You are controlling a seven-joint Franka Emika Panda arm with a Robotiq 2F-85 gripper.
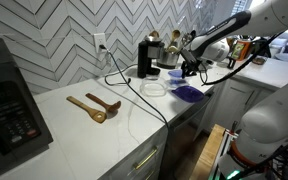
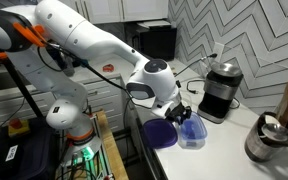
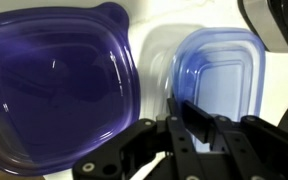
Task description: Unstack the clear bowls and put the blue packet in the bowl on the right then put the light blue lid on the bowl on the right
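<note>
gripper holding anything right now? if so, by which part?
Yes, the light blue lid, by its edge. The fingers are closed on the edge of the light blue lid in the wrist view.

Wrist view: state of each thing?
light blue lid: held over the clear bowl, at its top.
dark blue-purple flat thing: flat on the counter, beside the lid, apart from it.
gripper: shut on the lid's edge, holding it.
</note>
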